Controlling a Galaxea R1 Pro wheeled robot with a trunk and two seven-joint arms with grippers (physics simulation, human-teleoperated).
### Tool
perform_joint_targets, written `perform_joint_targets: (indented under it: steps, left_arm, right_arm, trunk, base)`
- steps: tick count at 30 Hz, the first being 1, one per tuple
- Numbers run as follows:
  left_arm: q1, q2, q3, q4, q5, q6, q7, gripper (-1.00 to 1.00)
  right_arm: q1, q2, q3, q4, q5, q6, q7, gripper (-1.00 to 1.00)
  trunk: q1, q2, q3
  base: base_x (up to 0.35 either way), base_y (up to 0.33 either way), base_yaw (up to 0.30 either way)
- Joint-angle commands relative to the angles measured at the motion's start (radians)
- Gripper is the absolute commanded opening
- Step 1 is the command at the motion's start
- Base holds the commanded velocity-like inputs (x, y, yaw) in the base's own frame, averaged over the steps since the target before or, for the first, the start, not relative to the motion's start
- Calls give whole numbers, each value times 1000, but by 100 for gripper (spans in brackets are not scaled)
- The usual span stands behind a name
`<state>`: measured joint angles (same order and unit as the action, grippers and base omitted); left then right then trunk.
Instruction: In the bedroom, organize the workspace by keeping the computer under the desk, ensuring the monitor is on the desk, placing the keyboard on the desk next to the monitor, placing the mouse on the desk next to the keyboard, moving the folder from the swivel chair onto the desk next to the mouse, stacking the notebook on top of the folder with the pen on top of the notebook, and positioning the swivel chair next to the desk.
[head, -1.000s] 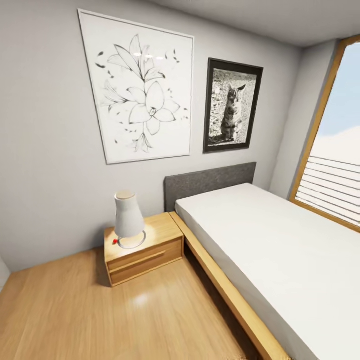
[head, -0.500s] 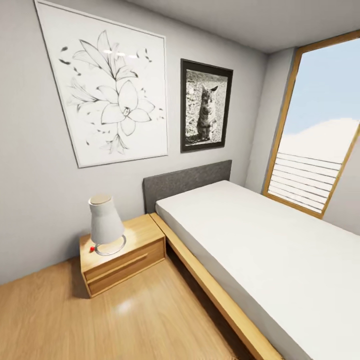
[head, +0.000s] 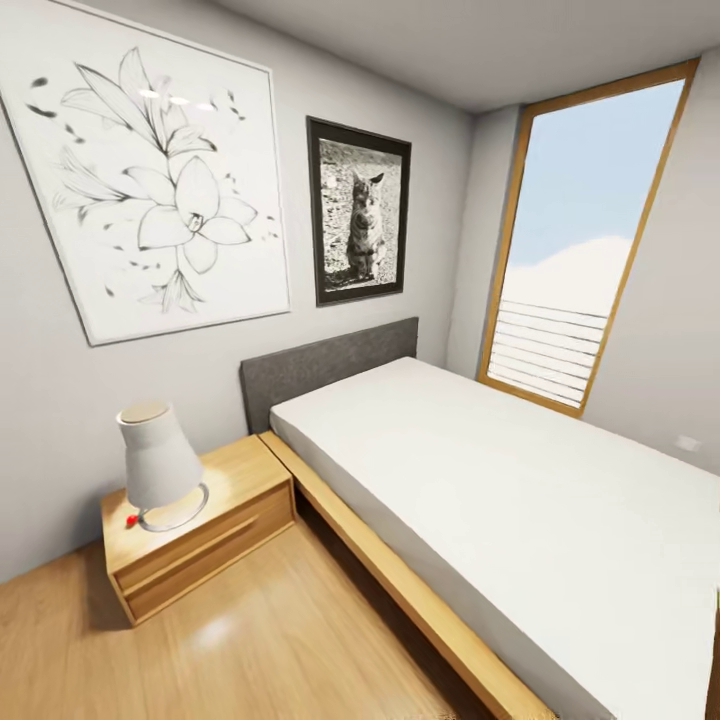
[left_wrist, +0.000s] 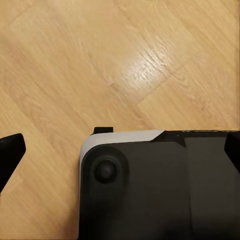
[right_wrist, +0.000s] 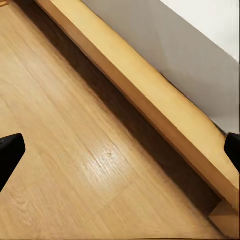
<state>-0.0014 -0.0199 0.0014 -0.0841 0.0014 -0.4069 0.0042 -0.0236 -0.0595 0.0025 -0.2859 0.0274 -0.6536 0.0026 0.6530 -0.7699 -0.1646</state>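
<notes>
writing: none readable anywhere; the two wall pictures carry images only.
wall art: large white-framed lily line drawing (head: 150, 180); beside it a black-framed black-and-white cat photo (head: 360, 212).
change vs earlier: whole head view has swung, so the camera moved, not the furniture; both pictures, lamp and nightstand sit further left in frame, window shows much more fully, and a white wall outlet (head: 687, 442) has come into frame.
bed: white mattress (head: 500, 480) on a light wood frame (head: 400, 580), grey upholstered headboard (head: 325, 365) against the wall.
nightstand: light wood, one drawer (head: 195, 530), drawer closed, contents hidden; just beside the bed frame.
on nightstand: white cone-shaped lamp (head: 158, 465); a tiny red item (head: 131, 520) touching the lamp base, too small to identify.
window: tall, wood-framed (head: 580, 230), sky outside, horizontal slats at the bottom.
floor: light wood planks (head: 250, 640).
left fingers (left_wrist: 10, 155): dark tips at opposite frame edges, spread apart and released, nothing between; over floor and the robot's dark base with white rim (left_wrist: 150, 185).
right fingers (right_wrist: 10, 152): tips wide apart, released, empty; over floor next to the bed frame.
task things: none in view; the robot faces the bed corner of the bedroom.
</notes>
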Motion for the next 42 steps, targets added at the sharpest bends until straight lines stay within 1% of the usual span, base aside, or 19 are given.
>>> perform_joint_targets:
  steps: [1,16,17,25,42]
  left_arm:
    - [0,0,0,0,0,-3,0,100]
    - [0,0,0,0,0,-3,0,100]
    - [0,0,0,0,0,-3,0,100]
    - [0,0,0,0,0,-3,0,100]
    - [0,0,0,0,0,-3,0,100]
  right_arm:
    - [-1,-1,1,1,3,-3,0,100]
    - [-1,-8,0,-10,3,-3,-1,100]
    - [-1,-14,0,-12,3,-3,-1,100]
    - [-1,-23,-1,-13,3,-3,-1,100]
    - [-1,-25,-1,-14,3,-3,-1,100]
  trunk:
    - [0,-1,-1]
    - [0,-1,-1]
    - [0,-1,-1]
    - [0,-1,-1]
    - [0,-1,-1]
  base:
    - [0,0,-294]
    - [0,0,-293]
    - [0,0,-293]
    - [0,0,-293]
    - [0,0,-293]
